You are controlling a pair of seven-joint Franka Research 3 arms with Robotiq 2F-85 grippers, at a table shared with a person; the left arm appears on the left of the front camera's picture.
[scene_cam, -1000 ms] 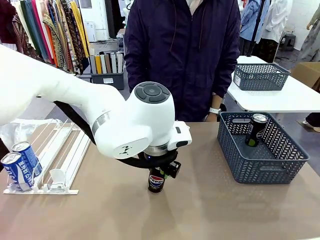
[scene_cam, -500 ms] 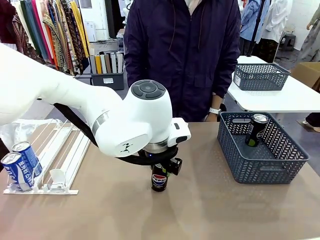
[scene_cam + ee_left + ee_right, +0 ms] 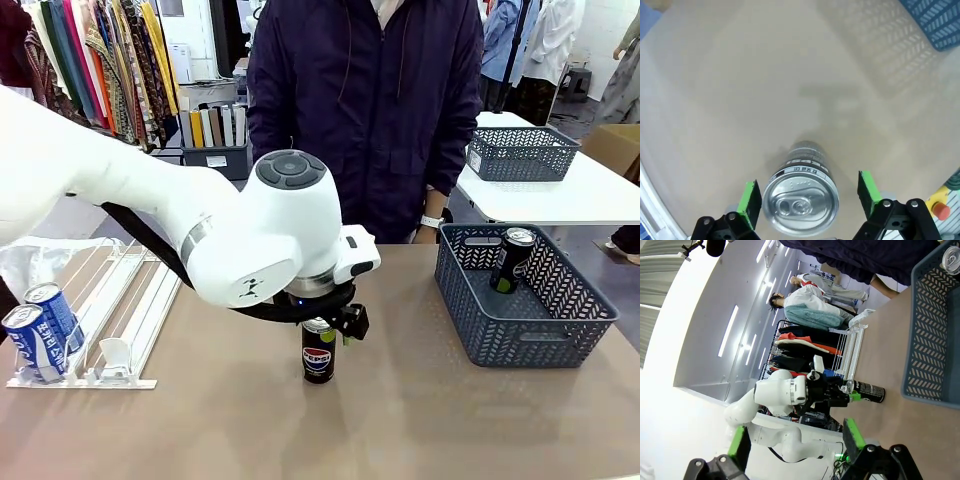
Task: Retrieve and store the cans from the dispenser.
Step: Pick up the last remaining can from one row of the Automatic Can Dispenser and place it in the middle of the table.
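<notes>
Black Pepsi drink can with silver top and round red-white-blue logo (image 3: 318, 352): upright on the brown tabletop (image 3: 430, 430), about midway between the left and right edges. Logo faces the robot's side.
Left gripper (image 3: 808, 197): directly above the black can, pointing straight down. Its wrist view looks onto the can's pull-tab top (image 3: 801, 207).
Left claw state: wide. Both green pads (image 3: 749, 202) stand clear of the can wall, with a gap on each side. Nothing is gripped.
Left arm: white, enters from the left edge and reaches the table's middle. Its round wrist housing (image 3: 270, 235) hides most of the fingers in the front view.
Right gripper (image 3: 795, 442): its view looks across the tabletop toward the left arm and the black can (image 3: 867, 391).
Right claw state: wide. The pads are well apart, with nothing between them.
Dispenser: flat white rack of sloped rails with thin wire dividers (image 3: 130, 320), at the left edge of the table, its low end toward the near-left corner.
Blue cans: two blue cans with silver tops (image 3: 52, 315) (image 3: 25, 345), close together at the rack's low front end. Lanes cannot be told.
Basket: dark grey lattice plastic basket (image 3: 500, 340), by the right edge, toward the far-right corner.
Can in basket: second black can with silver top (image 3: 513, 260), slightly tilted, near the basket's far wall.
Person: dark purple jacket (image 3: 365, 120), standing at the far edge. One hand with a white wristwatch (image 3: 432, 225) is near the basket's far-left corner.
</notes>
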